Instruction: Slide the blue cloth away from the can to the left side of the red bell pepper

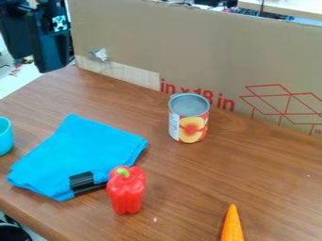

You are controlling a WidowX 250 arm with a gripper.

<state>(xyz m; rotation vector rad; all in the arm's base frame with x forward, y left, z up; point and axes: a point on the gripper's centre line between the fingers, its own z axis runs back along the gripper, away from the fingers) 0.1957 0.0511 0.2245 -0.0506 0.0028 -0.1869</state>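
The black gripper [52, 44] hangs at the upper left, in front of the cardboard's left end and beyond the table's far left corner, touching none of the things on the table. A folded blue cloth [78, 153] lies at the left of the table, with a small black piece [81, 181] at its lower edge. Just right of that piece stands a red bell pepper [126, 190] with a green stem. Farther back, near the middle, a can [188, 120] with a fruit label stands upright. An orange carrot [232, 226] is cut off by the bottom edge.
Tall cardboard [207, 52] walls off the back of the wooden table [189, 188]. Part of a turquoise cup [4, 136] shows at the left edge. The table's left edge runs from the far corner down to the view's left side.
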